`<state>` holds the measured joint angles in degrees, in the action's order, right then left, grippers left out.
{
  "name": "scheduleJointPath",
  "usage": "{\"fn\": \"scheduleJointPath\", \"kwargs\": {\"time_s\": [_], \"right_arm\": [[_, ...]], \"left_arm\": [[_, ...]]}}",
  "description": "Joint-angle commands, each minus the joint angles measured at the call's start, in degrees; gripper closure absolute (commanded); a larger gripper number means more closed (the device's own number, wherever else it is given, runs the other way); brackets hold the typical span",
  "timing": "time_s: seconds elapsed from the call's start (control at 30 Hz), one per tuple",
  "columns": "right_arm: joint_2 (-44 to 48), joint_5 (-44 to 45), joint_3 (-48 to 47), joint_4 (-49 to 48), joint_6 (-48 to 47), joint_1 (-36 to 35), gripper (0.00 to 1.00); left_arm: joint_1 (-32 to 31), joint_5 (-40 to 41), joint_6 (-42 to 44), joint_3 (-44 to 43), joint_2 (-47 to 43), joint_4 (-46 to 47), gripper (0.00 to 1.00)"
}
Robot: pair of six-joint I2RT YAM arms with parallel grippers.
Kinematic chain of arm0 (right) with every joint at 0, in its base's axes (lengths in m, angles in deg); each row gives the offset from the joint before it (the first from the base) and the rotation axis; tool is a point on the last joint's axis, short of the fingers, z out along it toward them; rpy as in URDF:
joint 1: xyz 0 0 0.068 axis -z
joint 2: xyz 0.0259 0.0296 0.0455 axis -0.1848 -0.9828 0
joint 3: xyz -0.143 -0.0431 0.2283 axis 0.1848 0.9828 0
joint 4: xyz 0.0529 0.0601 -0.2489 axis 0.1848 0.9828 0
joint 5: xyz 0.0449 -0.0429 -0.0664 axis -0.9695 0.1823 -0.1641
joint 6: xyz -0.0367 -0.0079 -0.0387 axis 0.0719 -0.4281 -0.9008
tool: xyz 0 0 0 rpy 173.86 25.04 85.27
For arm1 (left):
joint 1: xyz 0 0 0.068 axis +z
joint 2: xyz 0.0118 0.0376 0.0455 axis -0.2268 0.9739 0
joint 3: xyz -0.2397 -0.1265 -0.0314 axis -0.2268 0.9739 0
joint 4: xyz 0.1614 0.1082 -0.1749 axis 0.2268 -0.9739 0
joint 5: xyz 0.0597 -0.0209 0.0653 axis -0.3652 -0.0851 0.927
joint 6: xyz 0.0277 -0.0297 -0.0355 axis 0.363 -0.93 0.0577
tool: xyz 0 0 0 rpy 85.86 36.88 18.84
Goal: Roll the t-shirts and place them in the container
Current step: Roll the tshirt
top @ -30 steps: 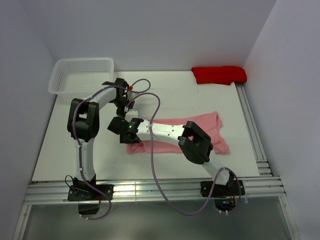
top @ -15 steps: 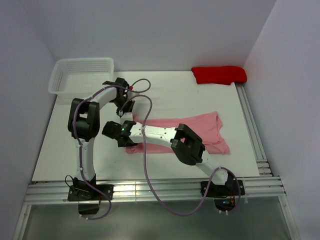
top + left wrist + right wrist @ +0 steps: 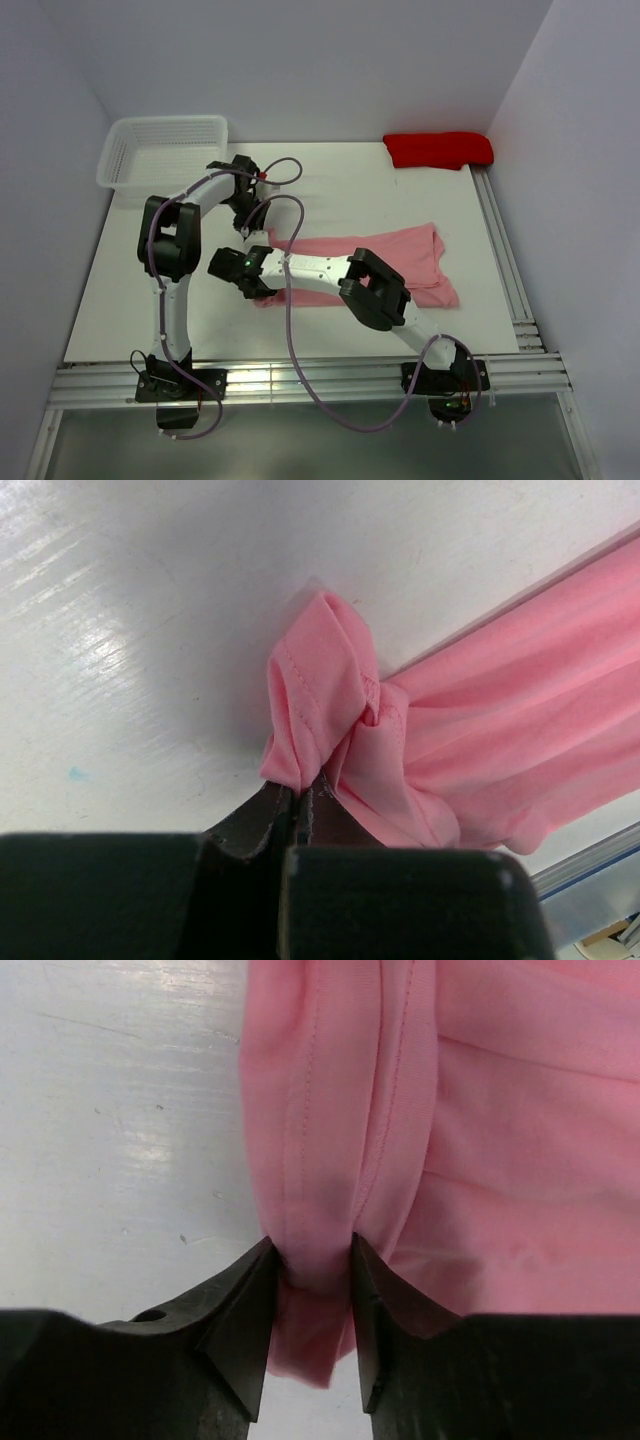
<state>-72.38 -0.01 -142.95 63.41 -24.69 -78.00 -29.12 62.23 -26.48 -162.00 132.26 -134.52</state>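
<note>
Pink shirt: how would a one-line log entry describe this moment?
shirt: long strip | left gripper: shut on its far-left corner | right gripper: pinching its near-left fold | roll: not started

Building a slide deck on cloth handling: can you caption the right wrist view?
Right claw pinches the folded edge of the pink t-shirt on the white table.

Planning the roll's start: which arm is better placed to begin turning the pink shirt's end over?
Right, marginally. The left gripper is shut tight on the bunched corner of the shirt; the right gripper pinches a thicker fold of hem, jaws wider apart but still closing on it.
</note>
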Motion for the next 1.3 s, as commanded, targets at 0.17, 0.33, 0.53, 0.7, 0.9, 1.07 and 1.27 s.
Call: {"fn": "scheduleJointPath", "kwargs": {"time_s": [0.17, 0.33, 0.53, 0.7, 0.9, 1.07, 1.27], "right_arm": [[2.25, -4.43, 6.59, -8.30, 2.26, -0.68, 0.85], [11.47, -7.94, 22.37, -27.45, 4.63, 0.11, 0.90], [19.12, -11.81, 38.91, -48.37, 10.52, 1.78, 0.94], [22.73, -13.92, 51.83, -67.53, 17.02, 3.28, 0.95], [22.03, -17.35, 61.51, -85.53, 23.60, 5.30, 0.96], [18.79, -19.89, 66.62, -98.13, 29.23, 6.79, 0.97], [17.20, -20.60, 67.24, -101.13, 30.65, 7.15, 0.97]], "left_arm": [[-0.60, 4.15, -1.08, -2.35, -0.01, 0.16, 0.94], [-0.60, 4.24, -0.73, -2.70, -1.06, 0.16, 0.78], [-0.60, 1.08, 0.50, -4.28, -2.64, -0.37, 0.57], [-0.43, -2.35, 1.73, -7.44, -3.87, -2.12, 0.43], [0.89, -7.70, 4.36, -8.24, -5.89, -4.67, 0.39], [4.84, -13.86, 9.01, -4.38, -8.08, -6.78, 0.38], [7.92, -15.71, 12.53, 4.49, -9.85, -4.15, 0.36]]}}
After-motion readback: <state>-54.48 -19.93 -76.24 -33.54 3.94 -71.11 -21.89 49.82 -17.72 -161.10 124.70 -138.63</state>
